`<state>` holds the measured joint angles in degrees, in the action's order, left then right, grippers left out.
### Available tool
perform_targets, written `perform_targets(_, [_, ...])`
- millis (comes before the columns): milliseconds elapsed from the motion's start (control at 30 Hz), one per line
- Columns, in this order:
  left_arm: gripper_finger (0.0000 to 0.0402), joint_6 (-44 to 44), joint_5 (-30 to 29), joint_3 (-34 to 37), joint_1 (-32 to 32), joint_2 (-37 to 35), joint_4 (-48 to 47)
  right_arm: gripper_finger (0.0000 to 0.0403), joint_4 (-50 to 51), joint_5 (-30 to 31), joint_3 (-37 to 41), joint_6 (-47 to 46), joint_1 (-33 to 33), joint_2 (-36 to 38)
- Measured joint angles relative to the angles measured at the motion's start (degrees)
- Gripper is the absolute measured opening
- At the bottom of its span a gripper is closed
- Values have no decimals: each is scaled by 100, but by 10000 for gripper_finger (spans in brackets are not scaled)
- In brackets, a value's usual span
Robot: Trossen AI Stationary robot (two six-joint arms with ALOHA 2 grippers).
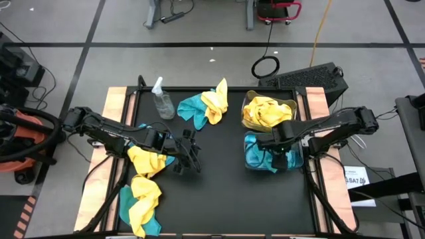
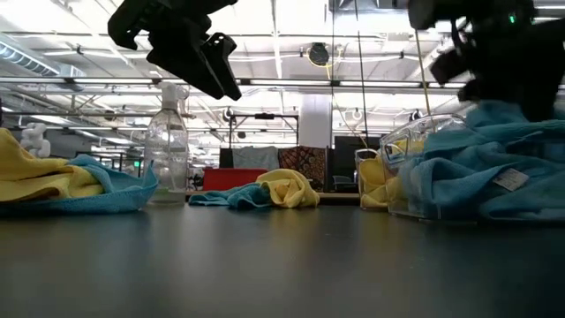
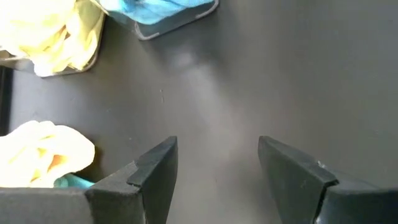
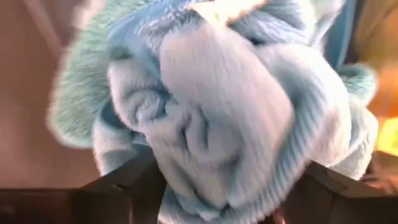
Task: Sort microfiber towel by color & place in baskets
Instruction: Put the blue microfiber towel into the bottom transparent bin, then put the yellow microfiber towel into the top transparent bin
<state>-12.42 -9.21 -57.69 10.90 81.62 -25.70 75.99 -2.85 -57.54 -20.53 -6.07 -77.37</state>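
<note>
**Right arm over the teal bin, left arm hanging above bare mat**

I had the most free room at the middle of the table point(image 1: 219, 192): a wide stretch of bare black mat ran between the two arms. Along the left edge lay a run of mixed towels point(image 1: 143, 196), yellow over teal. At the far edge sat another small heap point(image 1: 206, 106), yellow and teal bunched together, with a spray bottle point(image 1: 161, 99) standing just beside it. The wooden side rails stayed uncovered on both sides.

My left gripper point(image 3: 214, 165) hung above the bare mat, just inward of the left-edge towels, its jaws apart and holding nothing. In the low view it sat well clear of the surface.

Both bins stood on the right side, touching or nearly so. The far bin point(image 1: 292, 105) held yellow towels. The near bin point(image 1: 249, 159) held teal ones, piled over its rim. My right gripper point(image 4: 217, 199) was directly over that near bin, jaws apart, with a fuzzy teal towel point(image 4: 211, 112) bulging between them; I could not tell whether it gripped the cloth.
</note>
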Motion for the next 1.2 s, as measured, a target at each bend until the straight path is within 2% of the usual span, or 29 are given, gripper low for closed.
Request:
perform_targets(133, [228,33,0,0,0,0,-119,264,302,178,-556,-9,-11,127])
perform_targets(333, [228,120,0,0,0,0,-225,267,669,293,-1144,-50,-11,316])
perform_targets(667, [228,118,0,0,0,0,-248,267,600,371,-1346,-119,-9,786])
perform_targets(767, [228,116,0,0,0,0,-268,267,71,544,-1346,-153,-9,861])
perform_targets(933, [228,118,0,0,0,0,-387,267,-1551,667,-1351,114,-9,770])
perform_targets(1067, [228,165,0,0,0,0,-465,267,-2668,1252,-1352,605,-9,476])
perform_targets(1200, [228,321,0,0,0,0,-584,267,-3269,1702,-1352,1151,84,-4])
